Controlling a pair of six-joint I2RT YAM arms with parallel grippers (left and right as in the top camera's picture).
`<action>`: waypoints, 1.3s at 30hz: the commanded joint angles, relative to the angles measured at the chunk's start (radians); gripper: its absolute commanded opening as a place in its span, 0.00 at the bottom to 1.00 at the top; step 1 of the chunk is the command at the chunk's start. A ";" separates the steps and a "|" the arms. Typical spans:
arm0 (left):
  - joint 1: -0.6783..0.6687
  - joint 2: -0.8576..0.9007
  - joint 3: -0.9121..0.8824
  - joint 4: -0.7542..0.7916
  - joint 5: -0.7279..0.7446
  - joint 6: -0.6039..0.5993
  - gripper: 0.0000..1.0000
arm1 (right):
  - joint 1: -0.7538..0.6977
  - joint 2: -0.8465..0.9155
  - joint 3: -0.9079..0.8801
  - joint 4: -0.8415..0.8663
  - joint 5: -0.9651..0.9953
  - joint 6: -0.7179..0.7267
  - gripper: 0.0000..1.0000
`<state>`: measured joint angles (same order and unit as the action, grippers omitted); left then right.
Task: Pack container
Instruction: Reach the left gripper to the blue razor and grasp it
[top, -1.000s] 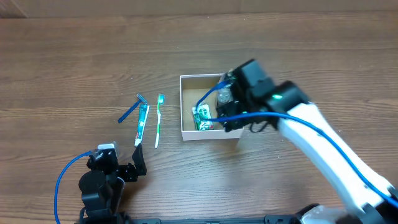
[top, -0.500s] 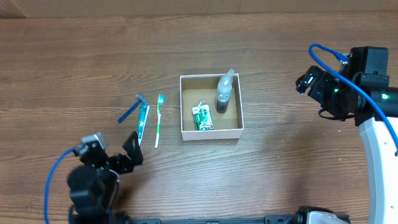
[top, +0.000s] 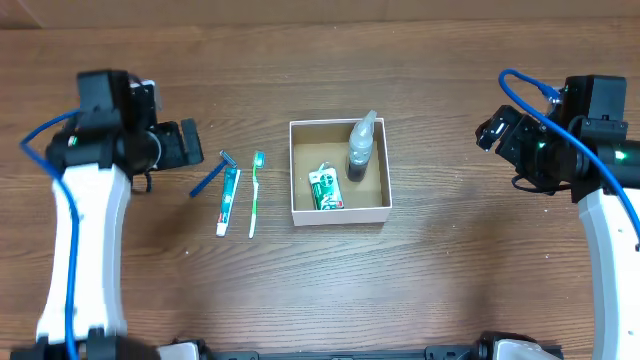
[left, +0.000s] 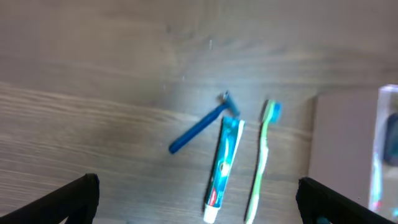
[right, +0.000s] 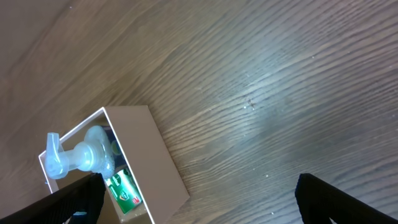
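The container (top: 340, 214), a small white-walled cardboard box with a brown inside, stands mid-table. In it lie a clear pump bottle (top: 360, 150) and a green packet (top: 326, 189). Left of it lie a green toothbrush (top: 255, 192), a toothpaste tube (top: 228, 200) and a blue razor (top: 210, 177). My left gripper (top: 190, 143) is open and empty, just left of the razor. My right gripper (top: 490, 133) is open and empty, well right of the box. The left wrist view shows the razor (left: 200, 129), tube (left: 224, 163), toothbrush (left: 261, 155) and box wall (left: 345, 149).
The right wrist view shows the box's outer wall (right: 155, 155), the bottle (right: 78, 158) and the packet (right: 124, 190) at lower left, with bare wooden table to the right. Both grippers (left: 196, 196) (right: 199, 196) have their fingers wide apart.
My right gripper left the bottle in the box and drew back to the right, then held still. My left arm moved from the near-left table edge up to beside the razor.
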<state>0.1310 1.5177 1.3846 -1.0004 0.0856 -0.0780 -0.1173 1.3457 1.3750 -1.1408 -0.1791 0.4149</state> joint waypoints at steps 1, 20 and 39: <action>-0.005 0.146 0.035 -0.014 0.009 0.042 1.00 | -0.002 -0.008 0.020 0.005 -0.002 0.005 1.00; -0.058 0.393 0.029 0.126 -0.251 0.292 0.98 | -0.002 -0.008 0.020 0.005 -0.002 0.005 1.00; -0.099 0.575 0.029 0.138 -0.196 0.272 0.77 | -0.002 -0.008 0.020 0.005 -0.002 0.005 1.00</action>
<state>0.0341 2.0556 1.4055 -0.8848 -0.1055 0.1940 -0.1173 1.3457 1.3750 -1.1408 -0.1791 0.4152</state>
